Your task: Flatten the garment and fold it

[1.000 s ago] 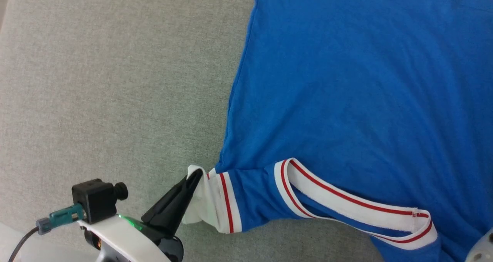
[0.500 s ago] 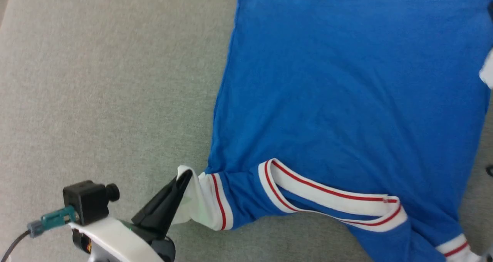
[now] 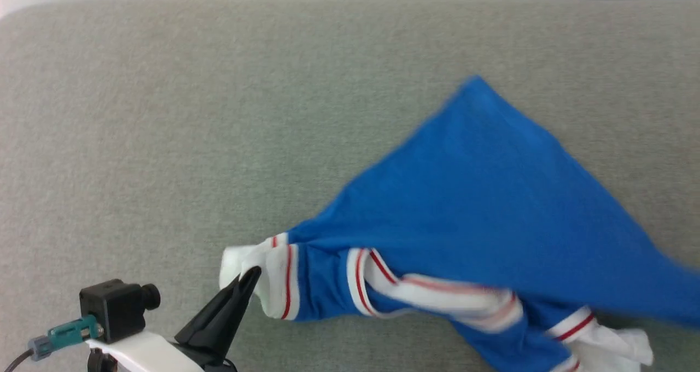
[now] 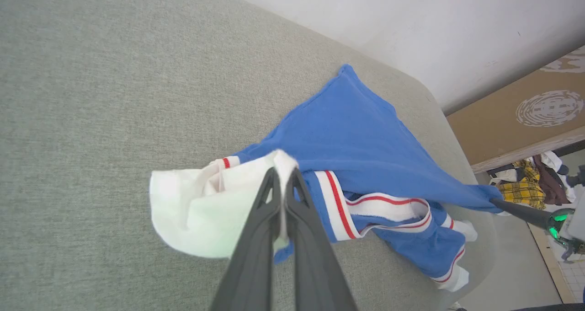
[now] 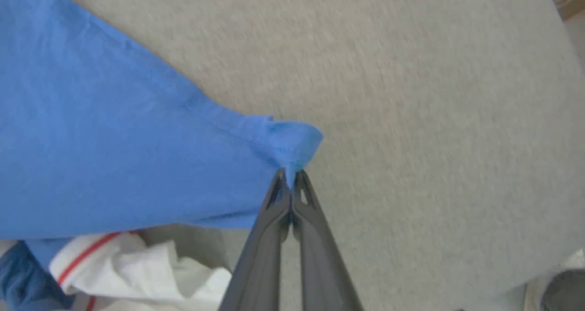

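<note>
Now the royal-blue jersey T-shirt with white sleeves and red-striped trim (image 3: 481, 197) is seen stretched and rumpled toward the right side of the grey fabric-covered surface (image 3: 164, 115). Its white sleeve is clamped by the left gripper (image 4: 283, 176), and a blue corner is pinched tight by the right gripper (image 5: 290, 174).

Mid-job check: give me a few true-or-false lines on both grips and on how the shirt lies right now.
1. The left gripper is shut on the white sleeve of the garment. True.
2. The right gripper is open, clear of the cloth. False: it is shut on a blue corner of the garment.
3. The garment lies flat and spread out. False: it is drawn into a triangle between the two grippers, with its striped sleeves bunched.
4. The garment sits on a grey fabric surface. True.
</note>
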Available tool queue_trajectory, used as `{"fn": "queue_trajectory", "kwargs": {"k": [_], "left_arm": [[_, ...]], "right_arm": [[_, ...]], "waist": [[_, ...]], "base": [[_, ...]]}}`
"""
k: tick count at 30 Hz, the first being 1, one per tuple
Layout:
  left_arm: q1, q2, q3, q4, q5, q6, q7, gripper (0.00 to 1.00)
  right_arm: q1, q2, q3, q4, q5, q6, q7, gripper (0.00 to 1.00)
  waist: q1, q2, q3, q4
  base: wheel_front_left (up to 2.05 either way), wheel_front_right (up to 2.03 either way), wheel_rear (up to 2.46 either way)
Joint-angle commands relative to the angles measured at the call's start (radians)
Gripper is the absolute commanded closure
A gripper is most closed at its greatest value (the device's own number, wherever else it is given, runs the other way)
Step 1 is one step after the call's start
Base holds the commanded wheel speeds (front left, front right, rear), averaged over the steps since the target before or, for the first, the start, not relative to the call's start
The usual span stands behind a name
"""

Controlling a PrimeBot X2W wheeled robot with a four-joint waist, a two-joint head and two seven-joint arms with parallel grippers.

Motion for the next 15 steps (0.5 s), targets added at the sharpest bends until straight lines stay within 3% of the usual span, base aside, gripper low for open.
{"fn": "queue_trajectory", "kwargs": {"k": [1,5,11,12,13,15], "left_arm": [[0.011,0.005,0.004,-0.008,0.01,0.005,0.002,1.0],[0.026,0.013,0.006,-0.016,0.015,0.017,0.01,1.0],[0.038,0.02,-0.002,-0.034,0.013,0.029,0.031,1.0],[0.038,0.02,-0.002,-0.036,0.012,0.031,0.034,1.0],[0.038,0.021,-0.004,-0.037,0.012,0.033,0.037,1.0],[0.036,0.021,-0.009,-0.036,0.014,0.035,0.042,1.0]], "right_arm": [[0.027,0.001,-0.007,0.018,0.017,-0.001,-0.025,1.0],[0.148,0.002,0.027,0.174,0.051,-0.001,-0.213,1.0],[0.108,0.002,0.13,0.445,-0.006,-0.001,-0.508,1.0],[0.088,0.002,0.14,0.471,-0.014,-0.001,-0.544,0.6],[0.072,0.002,0.148,0.49,-0.018,-0.001,-0.569,0.0],[0.043,0.002,0.15,0.499,-0.02,-0.001,-0.591,0.0]], "waist": [[0.0003,-0.0001,-0.028,-0.029],[0.0003,-0.0001,-0.044,-0.046],[0.0003,-0.0001,-0.077,-0.064],[0.0003,-0.0001,-0.083,-0.066],[0.0003,-0.0001,-0.088,-0.067],[0.0003,-0.0001,-0.1,-0.064]], "base": [[0.0,0.0,0.0],[0.0,0.0,0.0],[0.0,0.0,0.0],[0.0,0.0,0.0],[0.0,0.0,0.0],[0.0,0.0,0.0]]}}
